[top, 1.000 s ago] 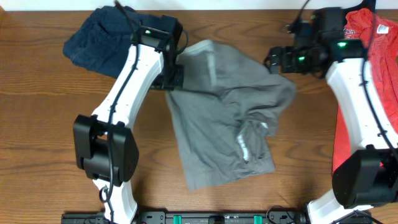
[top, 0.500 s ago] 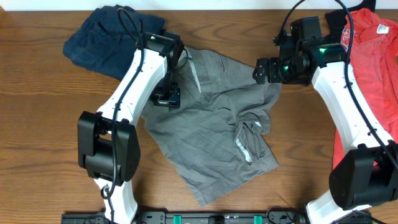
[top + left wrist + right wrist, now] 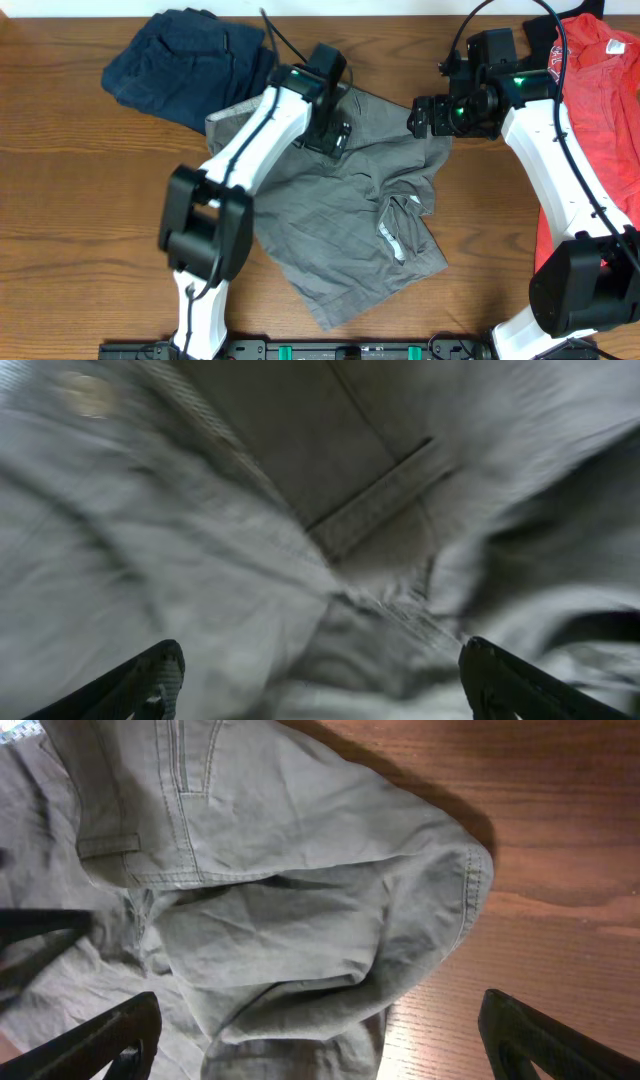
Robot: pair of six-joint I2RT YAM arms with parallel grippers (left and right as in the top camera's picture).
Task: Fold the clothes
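The left gripper (image 3: 325, 695) stands wide open. Its two dark fingertips sit at the lower corners of the wrist view, far apart, with nothing clamped between them. Beneath it the grey-khaki shorts (image 3: 300, 510) fill the whole view, with a stitched seam crossing the middle and a pale button at the upper left. That picture is smeared, so I cannot tell whether the fingertips touch the cloth or hang just above it. From overhead, this gripper is over the upper part of the shorts.

The right gripper (image 3: 320, 1055) is spread just as wide and holds nothing. Below it lies a rounded, folded-over edge of the shorts, with seam lines and a belt loop towards the left and bare wood to the right. Overhead, it sits at the top right corner of the shorts, probably just over the cloth's edge.

The shorts lie crumpled in the middle of the table (image 3: 60, 200), running from upper left to lower right. A strip of pale lining shows right of centre. The left arm crosses their upper left part and hides much of the waistband.

The table is brown wood. A dark navy garment (image 3: 170, 65) lies at the top left, its near edge meeting the shorts under the arm. A red-orange T-shirt (image 3: 600, 100) runs down the right side, cut off by the frame and partly covered by the right arm.
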